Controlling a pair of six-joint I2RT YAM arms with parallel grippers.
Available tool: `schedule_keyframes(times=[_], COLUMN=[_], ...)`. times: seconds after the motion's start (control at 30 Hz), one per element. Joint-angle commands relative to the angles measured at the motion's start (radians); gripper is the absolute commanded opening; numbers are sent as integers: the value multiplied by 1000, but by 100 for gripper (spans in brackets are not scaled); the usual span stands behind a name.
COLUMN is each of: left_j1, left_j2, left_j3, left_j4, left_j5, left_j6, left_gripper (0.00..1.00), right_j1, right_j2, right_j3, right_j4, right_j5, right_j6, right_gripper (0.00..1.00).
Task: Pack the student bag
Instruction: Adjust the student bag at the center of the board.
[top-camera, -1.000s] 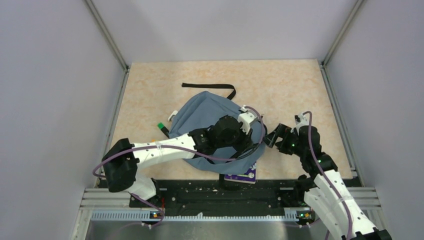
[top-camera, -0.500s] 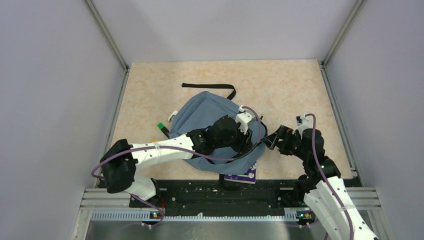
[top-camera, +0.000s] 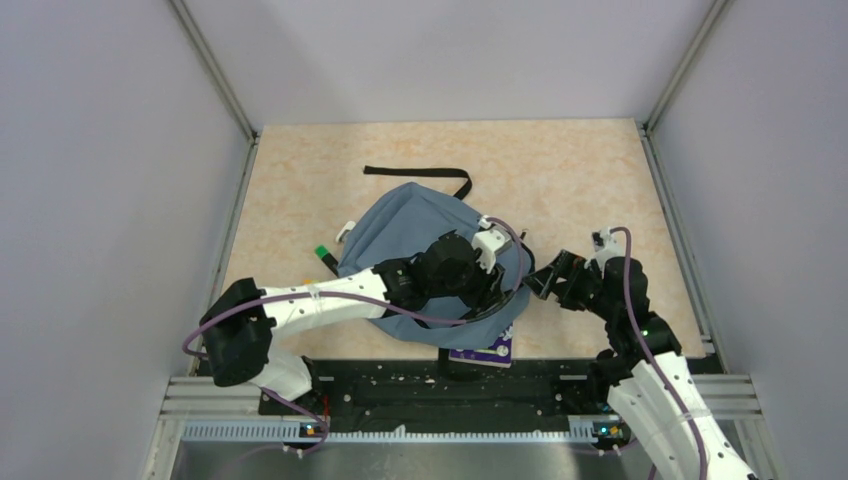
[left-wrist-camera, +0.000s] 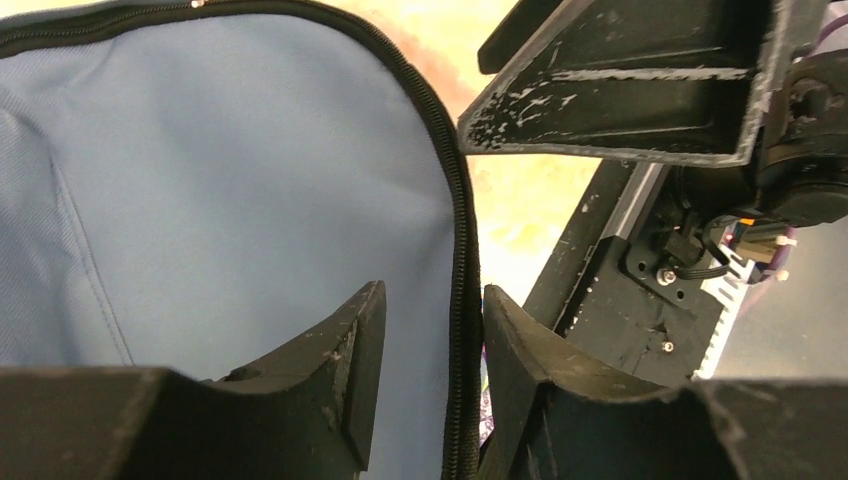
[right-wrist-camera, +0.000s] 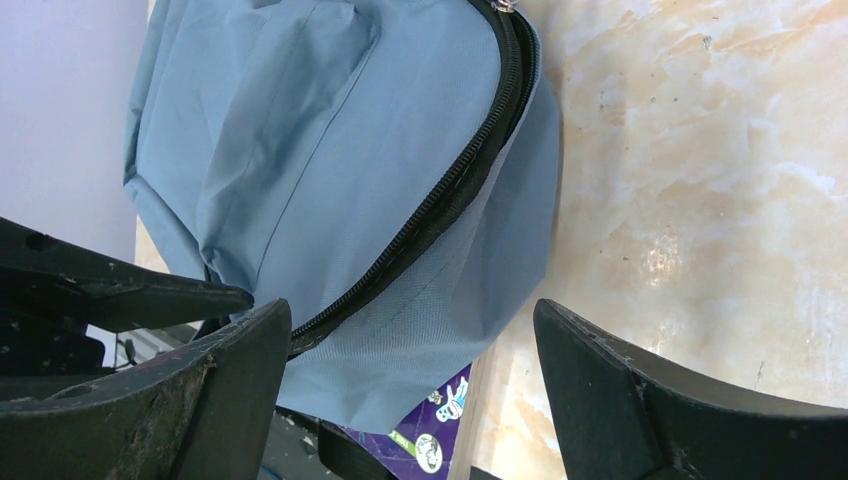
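The zip edge (left-wrist-camera: 462, 250) of the student bag (left-wrist-camera: 230, 180) is straddled, unclamped, by the half-parted left gripper (left-wrist-camera: 433, 293); the right gripper (right-wrist-camera: 412, 305) is spread wide and empty, bag just ahead. The edge should be pinched squarely, fabric included

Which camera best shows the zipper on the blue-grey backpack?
The right wrist view: the black zipper runs unobstructed across the soft blue-grey fabric backpack. The left wrist view shows a longer stretch close up; the top view barely shows it.

The student bag (right-wrist-camera: 330, 150) is soft, matt woven cloth. The table (right-wrist-camera: 700, 200) is smooth and faintly glossy. The right gripper (right-wrist-camera: 412, 305) is scuffed, matt black plastic.
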Motion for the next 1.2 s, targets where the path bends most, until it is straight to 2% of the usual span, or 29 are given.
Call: schedule_keyframes(times=[0.0, 0.13, 0.3, 0.57, 0.63, 0.73, 0.83, 1.03, 1.17], left_j1=[0, -1, 0, -17, -21, -21, -21, -18, 23], left_j2=[1, 8, 18, 61, 66, 45, -1, -69, -103], left_j3=[24, 25, 24, 32, 33, 23, 22, 44, 57], left_j4=[-25, -30, -18, -10, -23, -25, 1, 24, 10], left_j5=[-48, -52, -27, 33, 34, -24, -79, -300, -376], left_j6=[18, 18, 10, -3, -1, -4, -2, 1, 5], left_gripper=[45, 42, 30, 25, 17, 1, 0, 0, 0], right_j1=[-5, -4, -4, -5, -3, -4, -3, -3, -4], right_j2=[4, 3, 2, -6, -10, -17, -19, -22, -15], right_j3=[26, 25, 20, 17, 18, 14, 9, 12, 14], right_j4=[11, 14, 15, 5, -1, -1, 11, 21, 40], right_j5=[-1, 0, 0, -2, -3, -6, -28, -59, -79], right_j6=[4, 4, 2, -6, -7, -8, -5, -13, -15], right_gripper=[89, 89, 89, 89, 89, 89, 89, 89, 93])
